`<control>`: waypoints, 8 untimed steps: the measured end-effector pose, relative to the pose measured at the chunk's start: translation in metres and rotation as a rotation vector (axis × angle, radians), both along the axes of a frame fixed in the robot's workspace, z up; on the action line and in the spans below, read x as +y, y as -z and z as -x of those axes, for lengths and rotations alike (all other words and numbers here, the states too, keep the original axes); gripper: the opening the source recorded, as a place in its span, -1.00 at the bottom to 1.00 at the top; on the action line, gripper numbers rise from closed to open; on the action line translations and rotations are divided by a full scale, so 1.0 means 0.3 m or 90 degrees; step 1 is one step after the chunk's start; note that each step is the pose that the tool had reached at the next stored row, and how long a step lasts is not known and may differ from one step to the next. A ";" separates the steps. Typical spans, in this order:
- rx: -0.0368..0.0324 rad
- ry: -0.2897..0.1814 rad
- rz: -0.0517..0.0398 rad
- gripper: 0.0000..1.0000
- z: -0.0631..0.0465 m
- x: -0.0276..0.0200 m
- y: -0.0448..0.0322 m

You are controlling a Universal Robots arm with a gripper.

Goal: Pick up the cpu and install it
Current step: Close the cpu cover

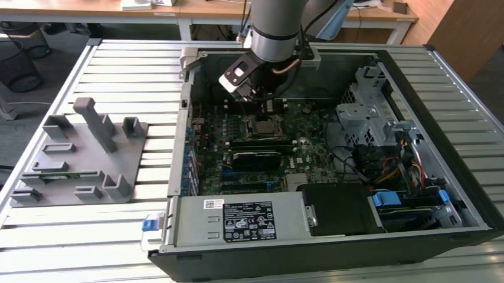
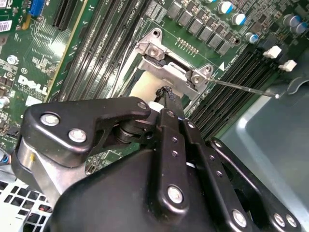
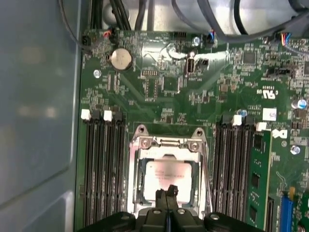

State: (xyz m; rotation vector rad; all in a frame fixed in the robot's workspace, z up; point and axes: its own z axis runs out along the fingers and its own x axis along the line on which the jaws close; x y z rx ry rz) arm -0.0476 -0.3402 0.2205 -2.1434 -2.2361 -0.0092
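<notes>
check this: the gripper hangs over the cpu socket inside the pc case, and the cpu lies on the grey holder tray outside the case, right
Wrong on the cpu: the first wrist view shows the cpu lying in the socket frame on the motherboard, not on the grey holder tray. The gripper does hang over that socket inside the pc case.

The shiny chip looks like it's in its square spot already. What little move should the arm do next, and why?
Probably lift straight up a little. The cpu already lies flat inside the socket frame, and the gripper hangs shut over it, holding nothing I can see.
</notes>
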 end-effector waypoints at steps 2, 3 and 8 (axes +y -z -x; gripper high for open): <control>0.0000 0.000 0.0000 -0.79 0.003 0.000 0.001; 0.0000 0.000 0.0000 -0.79 0.006 0.000 0.001; 0.0000 0.000 0.0000 -0.79 0.023 0.000 0.004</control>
